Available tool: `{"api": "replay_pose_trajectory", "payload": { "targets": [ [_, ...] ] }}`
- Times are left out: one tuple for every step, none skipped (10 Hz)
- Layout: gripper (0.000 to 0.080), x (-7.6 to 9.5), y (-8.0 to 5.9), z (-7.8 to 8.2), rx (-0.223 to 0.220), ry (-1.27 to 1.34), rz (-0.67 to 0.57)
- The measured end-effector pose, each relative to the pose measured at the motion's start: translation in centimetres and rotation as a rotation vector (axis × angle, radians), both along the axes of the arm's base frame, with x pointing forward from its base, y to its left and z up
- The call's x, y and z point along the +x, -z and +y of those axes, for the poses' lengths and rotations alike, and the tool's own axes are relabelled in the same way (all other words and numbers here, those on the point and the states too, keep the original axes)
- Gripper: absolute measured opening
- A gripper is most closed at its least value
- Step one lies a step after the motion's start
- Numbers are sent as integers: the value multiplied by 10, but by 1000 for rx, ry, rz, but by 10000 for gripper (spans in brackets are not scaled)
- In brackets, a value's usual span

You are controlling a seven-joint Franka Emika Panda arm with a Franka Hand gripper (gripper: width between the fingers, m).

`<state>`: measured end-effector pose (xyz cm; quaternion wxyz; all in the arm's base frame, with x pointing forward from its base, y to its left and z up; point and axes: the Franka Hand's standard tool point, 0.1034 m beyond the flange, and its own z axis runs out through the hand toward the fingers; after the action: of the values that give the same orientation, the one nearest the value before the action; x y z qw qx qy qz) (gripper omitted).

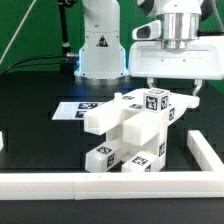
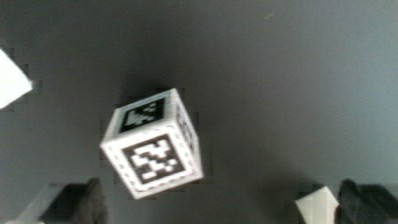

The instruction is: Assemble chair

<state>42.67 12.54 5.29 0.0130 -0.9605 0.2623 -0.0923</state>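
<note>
The chair [image 1: 130, 130] shows matt white plastic, its blocky faces smooth, with flat printed black-and-white tags [image 2: 157, 158] on them. The surface [image 1: 40, 120] is black and dull, barely catching light. The border rail [image 1: 120, 184] looks smooth white plastic. The robot's base [image 1: 100, 45] is glossy white, shining.

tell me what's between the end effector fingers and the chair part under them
Nothing. In the wrist view the open end effector frames a tagged white chair block with black table and other white pieces around it. The exterior view shows an air gap above the chair.
</note>
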Motion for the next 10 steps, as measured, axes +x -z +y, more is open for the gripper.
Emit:
{"api": "replay_pose_trajectory", "payload": {
  "targets": [
    [649,-2,5,-4,-9,-7,11],
    [649,-2,10,-8,-24,-32,20],
    [649,-3,14,-11,-32,-37,24],
    [649,-5,18,-11,-38,-41,27],
    [649,-6,22,-10,-43,-46,31],
    [649,-6,24,-11,-47,-48,29],
    [649,-8,28,-12,-52,-50,32],
    [649,-9,31,-11,-56,-54,37],
    [649,-9,34,-11,-60,-57,41],
    [649,-10,37,-12,-64,-58,46]
  ]
}}
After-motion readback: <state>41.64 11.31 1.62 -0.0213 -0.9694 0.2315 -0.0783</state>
